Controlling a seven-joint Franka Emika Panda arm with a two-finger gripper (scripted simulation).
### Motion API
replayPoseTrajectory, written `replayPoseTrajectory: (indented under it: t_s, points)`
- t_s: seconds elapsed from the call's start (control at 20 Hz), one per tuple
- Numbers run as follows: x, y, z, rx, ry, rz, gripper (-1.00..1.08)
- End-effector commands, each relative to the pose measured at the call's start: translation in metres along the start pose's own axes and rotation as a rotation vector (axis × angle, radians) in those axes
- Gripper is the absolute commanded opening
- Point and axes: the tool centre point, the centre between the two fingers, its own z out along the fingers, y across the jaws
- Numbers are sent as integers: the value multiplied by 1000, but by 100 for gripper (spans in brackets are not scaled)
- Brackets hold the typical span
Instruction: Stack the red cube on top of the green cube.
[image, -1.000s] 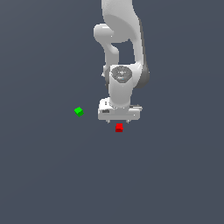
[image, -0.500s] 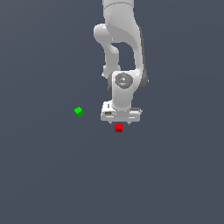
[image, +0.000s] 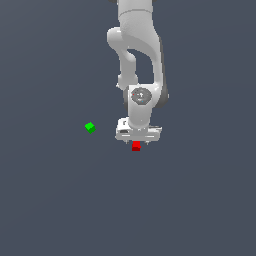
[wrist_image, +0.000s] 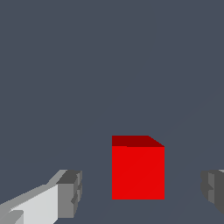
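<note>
The red cube lies on the dark grey floor right under the white gripper, partly hidden by the hand in the exterior view. In the wrist view the red cube sits between the two grey fingertips, with a clear gap on each side. The gripper is open and touches nothing. The green cube lies apart on the floor, toward the exterior view's left of the gripper. It does not show in the wrist view.
The white arm rises from the gripper to the top of the exterior view. The flat dark grey floor fills both views.
The arm has lowered, bringing the gripper down around the red cube. The cubes have not moved.
</note>
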Motion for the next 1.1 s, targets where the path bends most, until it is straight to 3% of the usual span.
replayPoseTrajectory:
  t_s: [0.0, 0.45, 0.5, 1.05]
  points:
    - [-1, 0, 12, 0, -1, 1, 100]
    - [0, 0, 37, 0, 0, 2, 100]
    - [0, 0, 37, 0, 0, 2, -100]
    - [0, 0, 36, 0, 0, 2, -100]
